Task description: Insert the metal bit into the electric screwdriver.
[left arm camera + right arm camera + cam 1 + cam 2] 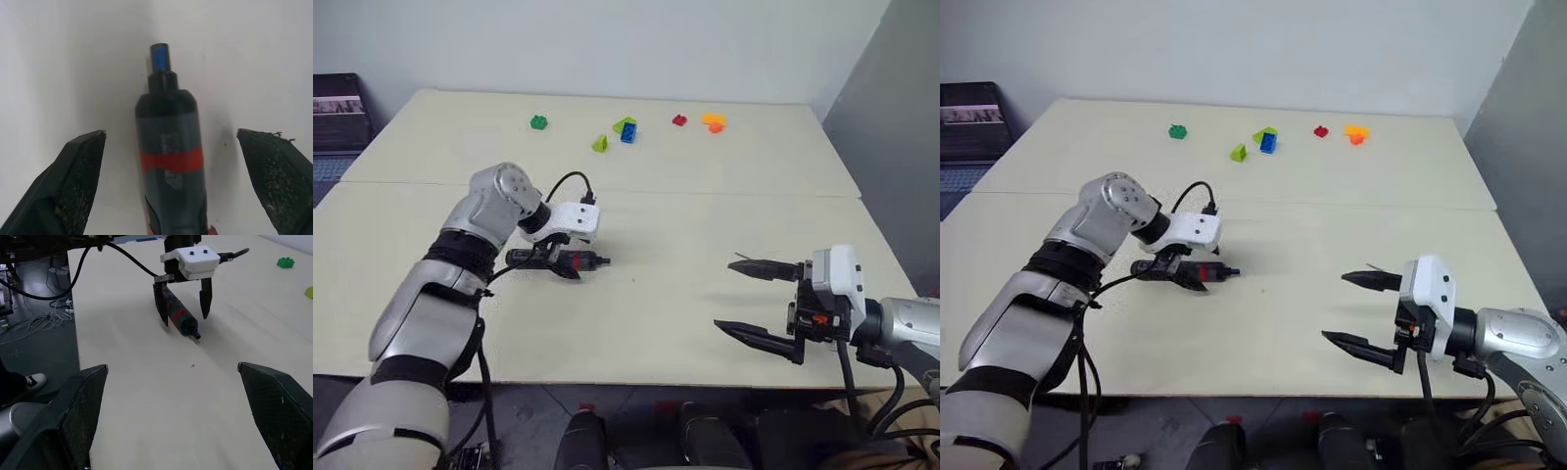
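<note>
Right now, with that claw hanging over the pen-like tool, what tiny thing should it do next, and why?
Probably close. The left gripper stands open with one finger on each side of the electric screwdriver, which lies on the table not yet held. Shutting the fingers should grasp it.

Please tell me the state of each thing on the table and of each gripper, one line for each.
electric screwdriver: lying flat on the table, between the open fingers, not gripped.
left gripper: open, straddling the screwdriver.
right gripper: open, holding nothing.
toy bricks: scattered at the table's far side.
table: bearing all these.
</note>
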Controlling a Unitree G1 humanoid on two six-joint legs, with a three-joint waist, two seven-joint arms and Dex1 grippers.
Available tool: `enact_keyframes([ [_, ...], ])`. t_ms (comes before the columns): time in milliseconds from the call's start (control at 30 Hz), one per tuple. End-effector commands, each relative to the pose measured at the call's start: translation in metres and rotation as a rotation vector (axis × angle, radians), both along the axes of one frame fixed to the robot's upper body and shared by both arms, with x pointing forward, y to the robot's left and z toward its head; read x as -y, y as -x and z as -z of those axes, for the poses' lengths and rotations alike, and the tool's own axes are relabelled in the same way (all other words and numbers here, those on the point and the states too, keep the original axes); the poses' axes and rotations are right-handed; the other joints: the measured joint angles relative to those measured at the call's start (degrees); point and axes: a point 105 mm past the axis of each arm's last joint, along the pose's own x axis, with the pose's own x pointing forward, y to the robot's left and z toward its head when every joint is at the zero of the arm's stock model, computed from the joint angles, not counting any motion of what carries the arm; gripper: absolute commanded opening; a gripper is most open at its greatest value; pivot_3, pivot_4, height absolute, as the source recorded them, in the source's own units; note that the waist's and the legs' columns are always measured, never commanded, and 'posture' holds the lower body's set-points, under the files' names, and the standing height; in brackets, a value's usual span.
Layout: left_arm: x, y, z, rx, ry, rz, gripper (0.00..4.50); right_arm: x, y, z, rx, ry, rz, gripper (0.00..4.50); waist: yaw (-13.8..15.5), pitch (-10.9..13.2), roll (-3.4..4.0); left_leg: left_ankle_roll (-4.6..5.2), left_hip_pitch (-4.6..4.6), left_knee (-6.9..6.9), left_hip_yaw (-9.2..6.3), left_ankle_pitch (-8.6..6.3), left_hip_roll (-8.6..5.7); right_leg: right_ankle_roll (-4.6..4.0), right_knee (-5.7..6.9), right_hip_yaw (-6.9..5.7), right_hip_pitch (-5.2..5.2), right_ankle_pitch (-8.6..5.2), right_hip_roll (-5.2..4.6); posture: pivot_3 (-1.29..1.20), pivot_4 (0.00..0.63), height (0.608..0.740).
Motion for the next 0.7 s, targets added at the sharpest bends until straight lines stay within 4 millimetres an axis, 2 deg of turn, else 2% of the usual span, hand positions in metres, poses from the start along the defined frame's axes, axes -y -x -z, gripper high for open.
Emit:
enact_keyframes([
  [33, 0.001, -0.008, -0.004, 0.039, -0.045, -0.018, 4.50, -0.005, 0.006, -0.005, 0.022, -0.010, -0.023, 4.47, -0.01, 0.00, 0.00, 0.00, 0.00, 0.00, 0.00, 0.00, 0.00, 0.00, 0.00, 0.01, 0.00, 0.00, 0.00, 0.00, 0.150, 0.740],
  [400, 0.014, -0.007, 0.002, 0.016, -0.042, 0.009, 4.50, -0.007, 0.006, -0.006, 0.021, -0.009, -0.022, 4.47, 0.00, 0.00, -0.01, 0.00, 0.00, 0.01, -0.02, 0.00, -0.01, -0.02, 0.03, -0.01, 0.02, 0.02, 0.00, 0.00, 0.150, 0.740],
  [433, 0.015, -0.006, 0.003, 0.009, -0.043, 0.014, 4.11, -0.007, 0.006, -0.005, 0.020, -0.008, -0.022, 4.50, 0.00, 0.00, -0.01, 0.00, 0.00, 0.01, -0.03, 0.00, -0.01, -0.02, 0.02, -0.01, 0.03, 0.02, 0.00, 0.00, 0.150, 0.740],
  [700, 0.023, 0.000, 0.008, -0.018, -0.039, 0.047, 2.33, -0.007, 0.006, -0.006, 0.019, -0.003, -0.022, 4.50, 0.01, 0.00, -0.01, 0.01, 0.00, 0.02, -0.04, 0.00, 0.00, -0.03, 0.03, -0.02, 0.04, 0.02, 0.00, 0.00, 0.150, 0.740],
])
